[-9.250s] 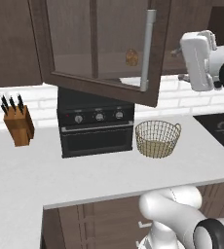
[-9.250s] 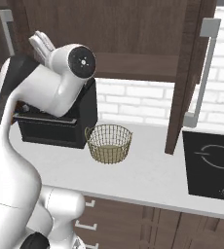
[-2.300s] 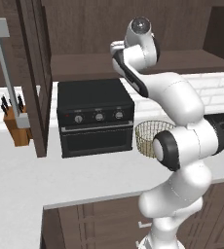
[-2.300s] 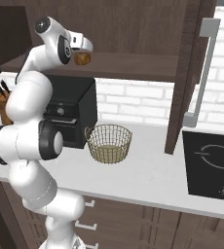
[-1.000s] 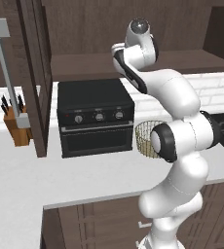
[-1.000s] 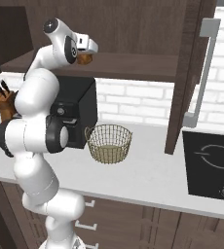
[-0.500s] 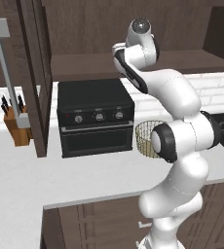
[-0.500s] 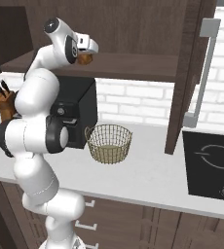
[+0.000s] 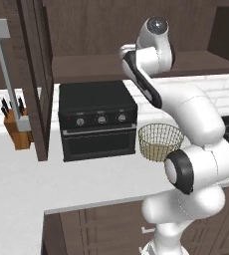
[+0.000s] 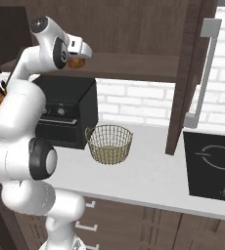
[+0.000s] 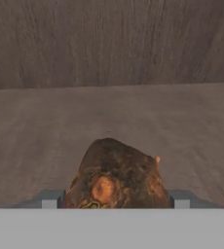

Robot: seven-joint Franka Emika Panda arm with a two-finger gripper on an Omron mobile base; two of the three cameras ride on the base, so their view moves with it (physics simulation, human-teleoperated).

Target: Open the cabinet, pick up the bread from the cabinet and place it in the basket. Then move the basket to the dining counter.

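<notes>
On the cabinet shelf, bread sits between the claw's fingers.

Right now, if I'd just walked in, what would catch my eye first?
The big white robot arm, reaching up into the open cabinet, its gripper closed around the bread on the shelf. Below, on the white worktop, the basket stands beside a black oven.

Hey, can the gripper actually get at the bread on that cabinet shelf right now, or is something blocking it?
Probably yes: the cabinet stands open, and the gripper is already at the bread, a finger on each side, nothing between.
</notes>
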